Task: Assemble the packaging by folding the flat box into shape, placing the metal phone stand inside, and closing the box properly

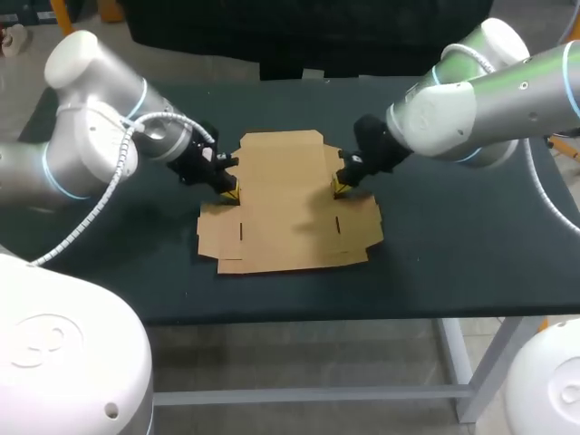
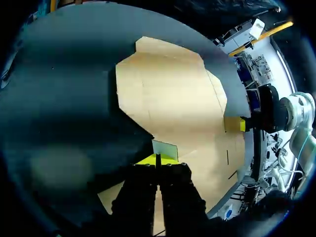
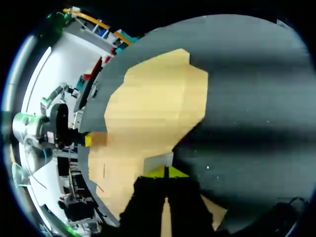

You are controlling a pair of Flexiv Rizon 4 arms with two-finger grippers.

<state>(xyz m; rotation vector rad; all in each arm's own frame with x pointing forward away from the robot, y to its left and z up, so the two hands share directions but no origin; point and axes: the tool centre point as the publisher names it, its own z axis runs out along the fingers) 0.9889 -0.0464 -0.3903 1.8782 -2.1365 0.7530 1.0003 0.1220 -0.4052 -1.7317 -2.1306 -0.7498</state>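
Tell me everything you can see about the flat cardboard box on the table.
The cardboard box is a plain brown die-cut sheet, not yet folded, lying flat near the middle of the dark table. It shows faint crease lines, two short slits toward its near edge, and flaps with angled corners around its outline. The left end effector and right end effector meet it at opposite side edges, each apparently closed on a small side tab that looks lifted.

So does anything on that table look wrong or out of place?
Nothing looks damaged or spilled. The flat cardboard box lies slightly askew to the table edge, with small flaps raised at the left gripper and right gripper. No phone stand shows.
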